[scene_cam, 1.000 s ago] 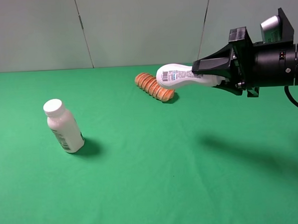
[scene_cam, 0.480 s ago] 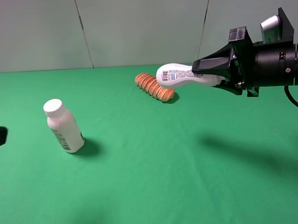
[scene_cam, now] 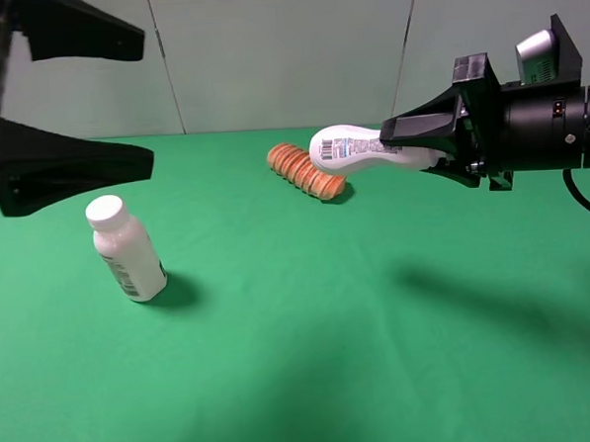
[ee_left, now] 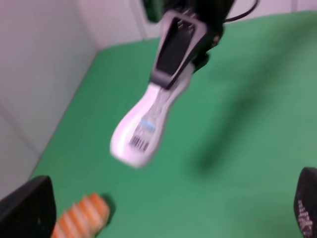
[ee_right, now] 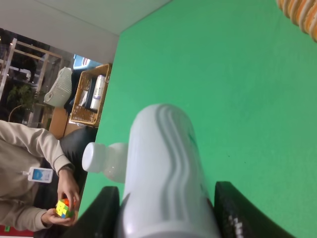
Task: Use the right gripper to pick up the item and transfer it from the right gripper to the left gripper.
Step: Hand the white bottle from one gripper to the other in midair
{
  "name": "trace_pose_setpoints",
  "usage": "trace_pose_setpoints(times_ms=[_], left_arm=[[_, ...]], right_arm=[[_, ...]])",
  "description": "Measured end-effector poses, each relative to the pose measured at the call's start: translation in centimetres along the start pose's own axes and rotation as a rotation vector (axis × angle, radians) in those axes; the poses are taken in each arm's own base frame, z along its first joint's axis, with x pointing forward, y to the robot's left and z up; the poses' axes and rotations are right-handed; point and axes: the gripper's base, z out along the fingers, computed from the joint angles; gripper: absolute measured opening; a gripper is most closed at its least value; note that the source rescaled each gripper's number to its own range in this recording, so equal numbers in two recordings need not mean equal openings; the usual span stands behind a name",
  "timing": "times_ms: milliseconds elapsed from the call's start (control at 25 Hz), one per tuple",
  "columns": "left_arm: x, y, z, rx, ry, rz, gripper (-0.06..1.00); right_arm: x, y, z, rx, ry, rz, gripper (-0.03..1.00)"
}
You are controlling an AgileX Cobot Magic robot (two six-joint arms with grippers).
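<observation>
– Trouble, if it comes, starts where?
– At the handover. The right gripper has its jaws clamped on the item at the upper right of the high view, well above the table. Only the rounded base end sticks out free, pointing left. The left gripper, at the upper left, has its jaws spread wide and empty, well apart from the item. With so little plastic exposed, I judge the two sets of jaws could collide. Or the left could pinch just the smooth curved end and lose it once the right lets go, dropping it near the bread roll.
– And the white-capped bottle?
– It stands below the left jaws, so a low approach could topple it.
– The item itself?
– Slim, white, waisted, lying level, with a barcode label near the free end. Its tip is hidden in the jaws.
</observation>
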Motion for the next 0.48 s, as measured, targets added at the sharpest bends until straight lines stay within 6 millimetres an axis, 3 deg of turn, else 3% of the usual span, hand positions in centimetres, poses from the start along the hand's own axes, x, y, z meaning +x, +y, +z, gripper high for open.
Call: trace_pose_setpoints(times_ms=[160, 480], left_arm=[[-0.9, 1.1, 3.5, 0.107, 0.001, 0.103, 0.97], [-2.4, 1.6, 9.3, 0.221, 0.038, 0.263, 0.95]], right_arm=[[0.0, 0.0, 0.0, 0.002, -0.001, -0.001, 0.04], [0.0, -0.1, 0.0, 0.007, -0.004, -0.009, 0.04]])
